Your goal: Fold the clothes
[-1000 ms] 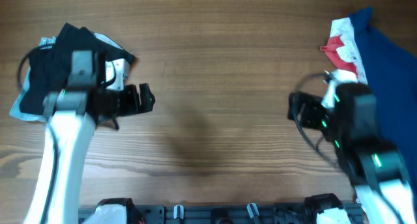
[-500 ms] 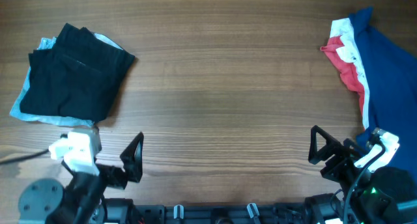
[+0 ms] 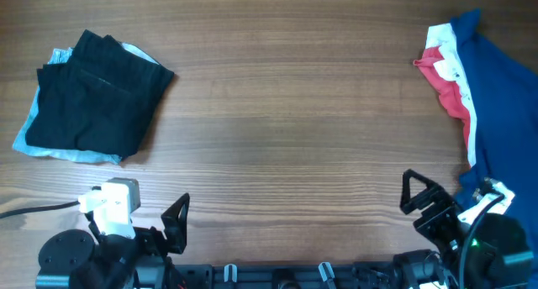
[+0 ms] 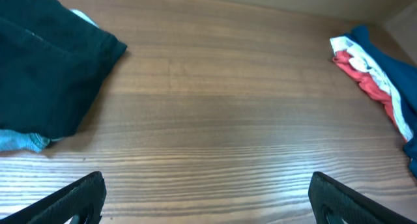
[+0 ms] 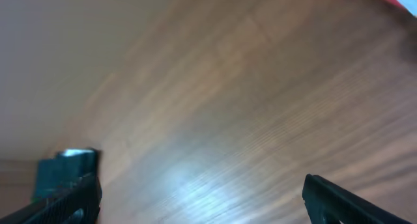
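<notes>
The black garment (image 3: 92,96) lies folded at the table's far left, on top of light-blue denim (image 3: 38,146). It also shows in the left wrist view (image 4: 45,74), top left. My left gripper (image 3: 174,223) is open and empty at the near edge, well in front of the garment; its wide-apart fingers frame bare wood in its wrist view (image 4: 208,201). My right gripper (image 3: 420,201) is open and empty at the near right edge; its wrist view (image 5: 208,198) shows only blurred wood between the fingers.
A pile of navy, red and white garments (image 3: 487,87) lies at the far right edge, also in the left wrist view (image 4: 374,84). The wooden table (image 3: 286,112) spans between the two piles. The arm bases sit along the near edge.
Both arms have pulled back from the two piles to the near edge. The left gripper has left the black garment, which lies still and folded. The right pile has not moved.
</notes>
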`<state>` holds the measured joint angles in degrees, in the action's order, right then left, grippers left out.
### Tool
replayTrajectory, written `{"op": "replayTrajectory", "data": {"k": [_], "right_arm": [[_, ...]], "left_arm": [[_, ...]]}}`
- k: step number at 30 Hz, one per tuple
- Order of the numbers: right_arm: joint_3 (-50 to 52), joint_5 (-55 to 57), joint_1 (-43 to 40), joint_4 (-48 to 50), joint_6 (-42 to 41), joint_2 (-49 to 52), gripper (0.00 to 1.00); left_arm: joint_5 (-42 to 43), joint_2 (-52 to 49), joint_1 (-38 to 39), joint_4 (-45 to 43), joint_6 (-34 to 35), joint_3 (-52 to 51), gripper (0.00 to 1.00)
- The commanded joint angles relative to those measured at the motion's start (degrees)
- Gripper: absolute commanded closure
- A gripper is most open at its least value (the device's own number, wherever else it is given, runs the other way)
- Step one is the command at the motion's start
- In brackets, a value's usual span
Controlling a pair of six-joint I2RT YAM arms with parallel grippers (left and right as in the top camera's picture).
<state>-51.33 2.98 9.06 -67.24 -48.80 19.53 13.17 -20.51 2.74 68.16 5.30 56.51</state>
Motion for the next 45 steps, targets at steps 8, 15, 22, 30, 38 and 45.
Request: {"op": "replayTrajectory", "data": {"k": [8,15,22,30,38,45], "right_arm": [[14.32,-6.54,-0.15,24.65,35.65,-12.48,0.00],[35.21,-8.63,-0.26,50.10,38.53,-19.34,0.00],[48.89,-9.11,-0.31,65.44,46.01,-19.34,0.00],[50.31,-9.49,-0.31,66.07,45.64,-19.34,0.00],[50.31,-9.49,-0.31,66.12,45.64,-19.32,0.00],[50.31,-9.49,-0.31,66.12,45.64,-19.32,0.00]], "left_arm": [[-0.61,0.31,0.37,0.28,0.55,-0.33,0.00],[-0.61,0.31,0.37,0.28,0.55,-0.33,0.00],[-0.61,0.31,0.37,0.28,0.55,-0.33,0.00],[-0.61,0.31,0.37,0.28,0.55,-0.33,0.00],[-0.61,0.31,0.37,0.28,0.55,-0.33,0.00],[-0.61,0.31,0.37,0.28,0.55,-0.33,0.00]]}}
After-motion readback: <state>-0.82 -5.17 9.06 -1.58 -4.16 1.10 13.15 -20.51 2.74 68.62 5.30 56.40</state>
